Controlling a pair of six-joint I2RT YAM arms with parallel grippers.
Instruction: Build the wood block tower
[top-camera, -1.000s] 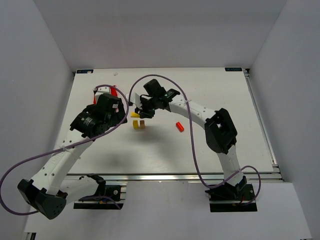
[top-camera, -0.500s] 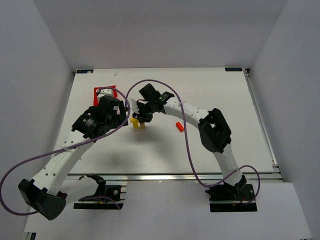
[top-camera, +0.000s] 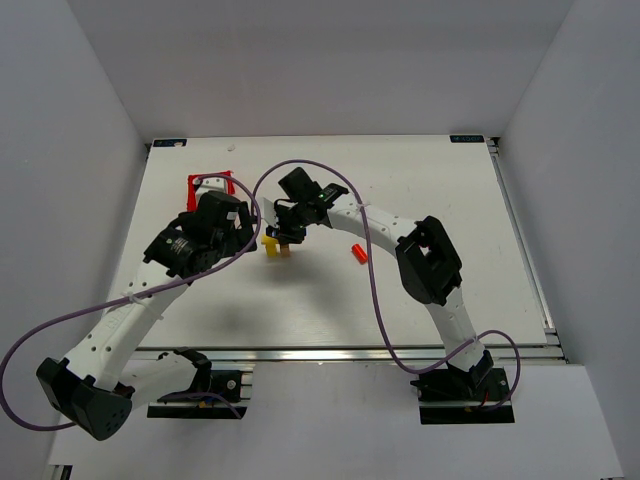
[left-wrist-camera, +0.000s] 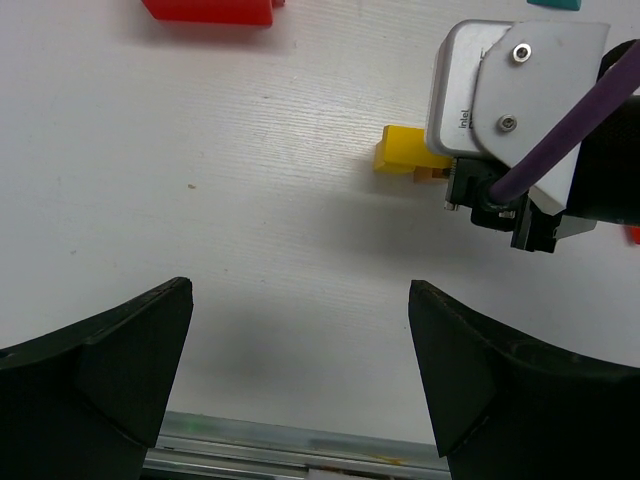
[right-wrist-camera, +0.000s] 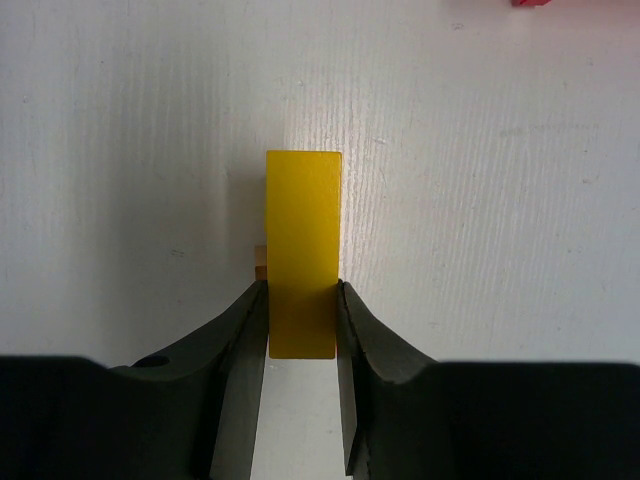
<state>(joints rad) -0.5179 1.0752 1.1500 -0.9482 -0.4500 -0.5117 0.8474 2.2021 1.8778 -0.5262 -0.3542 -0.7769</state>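
Note:
My right gripper (right-wrist-camera: 300, 315) is shut on a long yellow block (right-wrist-camera: 302, 240), its fingers pinching the near end. A tan block (right-wrist-camera: 259, 263) peeks out from under the yellow block's left side; I cannot tell if they touch. In the top view the right gripper (top-camera: 283, 234) is over the small yellow and tan pieces (top-camera: 272, 246) at the table's middle left. The left wrist view shows the yellow block (left-wrist-camera: 400, 150) sticking out from under the right wrist. My left gripper (left-wrist-camera: 300, 330) is open and empty, just left of the blocks (top-camera: 243, 228).
A red plastic bin (top-camera: 207, 184) stands behind the left wrist and shows in the left wrist view (left-wrist-camera: 207, 10). A loose red piece (top-camera: 360, 253) lies to the right of the blocks. A teal piece (left-wrist-camera: 553, 4) shows at the top edge.
My right gripper has moved down a little, lowering the yellow block over the small pieces, and has held almost still for the last half second. The left arm has barely moved.

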